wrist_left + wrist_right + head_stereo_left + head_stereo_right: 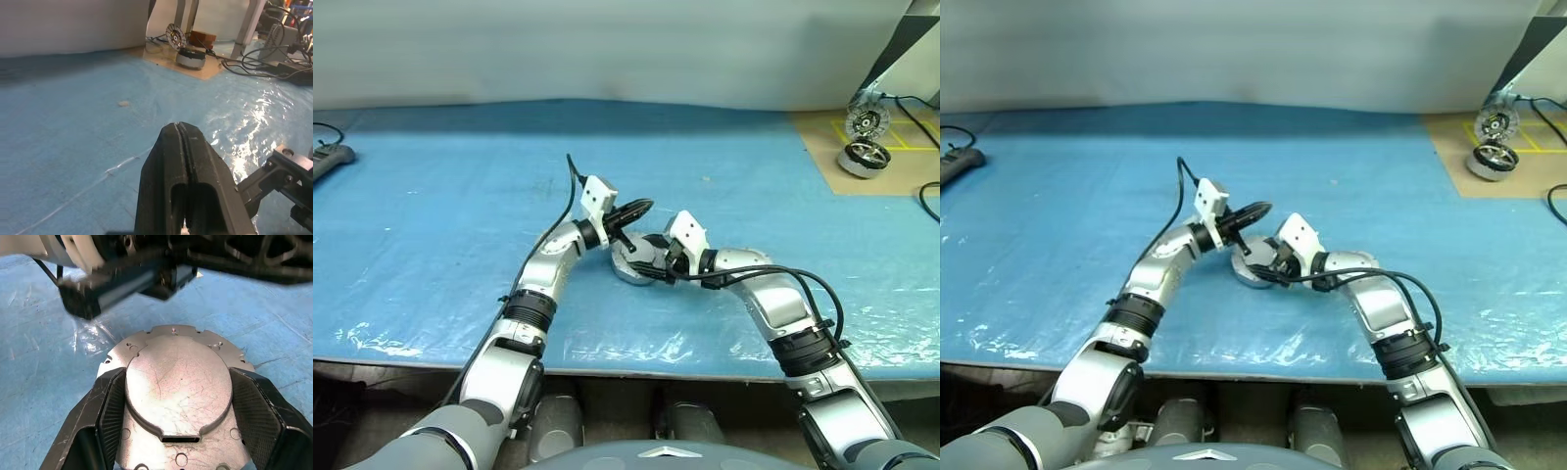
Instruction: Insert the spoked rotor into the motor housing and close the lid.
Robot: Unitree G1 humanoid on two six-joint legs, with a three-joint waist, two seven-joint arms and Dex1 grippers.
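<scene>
The motor housing (628,272) sits on the blue sheet at the table's middle, a squat silver puck. Its lid (178,382) lies flat on top, plain grey face up. My right gripper (651,259) reaches in from the right, and its two black fingers (110,416) press against opposite sides of the lid's round edge. Just above and to the left of the housing, my left gripper (634,209) hovers shut with nothing in it, pointing right. The spoked rotor is hidden.
A twin motor unit (862,159) with an upright striped disc (865,122) stands on a brown board at the far right, with cables (928,201) beside it. A power strip (328,162) lies at the far left edge.
</scene>
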